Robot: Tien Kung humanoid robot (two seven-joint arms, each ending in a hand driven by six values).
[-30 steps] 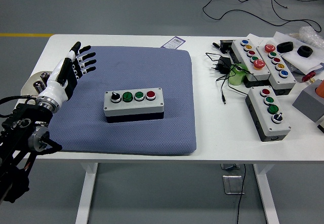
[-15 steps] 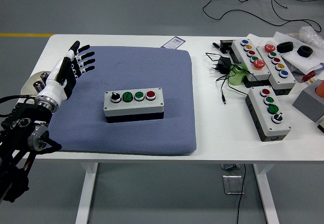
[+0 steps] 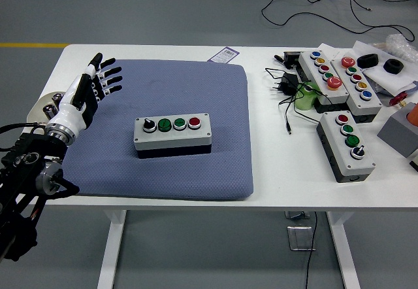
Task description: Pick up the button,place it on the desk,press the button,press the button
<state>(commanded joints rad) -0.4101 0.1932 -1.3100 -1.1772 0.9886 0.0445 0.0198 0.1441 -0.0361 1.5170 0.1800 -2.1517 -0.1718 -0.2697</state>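
A: Where's the button box (image 3: 172, 135) now?

B: On the blue mat (image 3: 215, 93), lying flat, well to the right of the left hand (image 3: 91, 91) and a little nearer the camera. It has 4 controls on top: 1 black knob, 2 green buttons, 1 red.

A: And the fingers (image 3: 111, 80)?

B: All 5 spread straight, holding nothing, above the mat's far-left corner. Over the last second the hand has hardly drifted.

A: So no progress?

B: The box looks already placed; I'd judge both presses remain. 3 other boxes (image 3: 346, 144) sit far right.
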